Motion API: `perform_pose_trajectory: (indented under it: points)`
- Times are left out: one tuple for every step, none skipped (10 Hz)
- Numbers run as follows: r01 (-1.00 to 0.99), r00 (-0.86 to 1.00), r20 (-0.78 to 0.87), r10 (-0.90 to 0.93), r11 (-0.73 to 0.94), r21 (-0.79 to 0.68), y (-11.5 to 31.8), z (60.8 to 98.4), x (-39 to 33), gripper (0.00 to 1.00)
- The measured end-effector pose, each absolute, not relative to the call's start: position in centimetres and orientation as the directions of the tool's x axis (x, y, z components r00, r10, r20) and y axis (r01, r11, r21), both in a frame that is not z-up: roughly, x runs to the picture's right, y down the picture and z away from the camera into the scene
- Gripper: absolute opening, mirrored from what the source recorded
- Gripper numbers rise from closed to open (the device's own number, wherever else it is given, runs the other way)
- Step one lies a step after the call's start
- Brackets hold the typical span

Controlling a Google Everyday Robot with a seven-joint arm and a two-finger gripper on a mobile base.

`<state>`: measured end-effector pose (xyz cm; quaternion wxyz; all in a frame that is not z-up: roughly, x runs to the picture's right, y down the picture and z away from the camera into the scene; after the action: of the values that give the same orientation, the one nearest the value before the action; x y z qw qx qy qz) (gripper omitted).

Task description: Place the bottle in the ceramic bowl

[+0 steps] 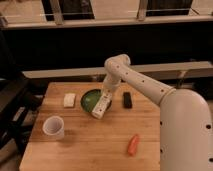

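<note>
The green ceramic bowl [89,102] with a dark rim sits on the wooden table [95,140], left of centre. The slim white bottle [100,107] hangs tilted over the bowl's right rim, its lower end near the table. My gripper [106,95] is at the bottle's upper end, over the bowl's right edge, and holds it. The white arm reaches in from the right.
A white cup [53,127] stands at the front left. A pale block [69,100] lies left of the bowl. A black object [127,99] lies right of the gripper. An orange carrot-like thing [133,144] lies at the front right.
</note>
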<state>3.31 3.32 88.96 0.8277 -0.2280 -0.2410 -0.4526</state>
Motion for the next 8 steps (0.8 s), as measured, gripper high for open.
perform_pose_trajectory:
  points:
    - [0.861, 0.470, 0.607, -0.641, 0.483, -0.156, 3.14, 89.13, 3.16, 0.02]
    - [0.863, 0.466, 0.607, -0.643, 0.481, -0.153, 3.05, 89.13, 2.99, 0.02]
    - [0.863, 0.467, 0.608, -0.643, 0.481, -0.155, 3.11, 89.17, 3.03, 0.02]
    - [0.863, 0.467, 0.609, -0.641, 0.481, -0.156, 3.21, 89.21, 3.09, 0.02]
    - [0.863, 0.467, 0.609, -0.641, 0.481, -0.156, 3.25, 89.17, 3.11, 0.04]
    - [0.863, 0.466, 0.610, -0.641, 0.480, -0.155, 3.29, 89.14, 3.09, 0.10]
    - [0.864, 0.464, 0.611, -0.641, 0.479, -0.154, 3.31, 89.08, 2.98, 0.23]
    - [0.865, 0.463, 0.611, -0.642, 0.478, -0.153, 3.33, 89.07, 2.90, 0.33]
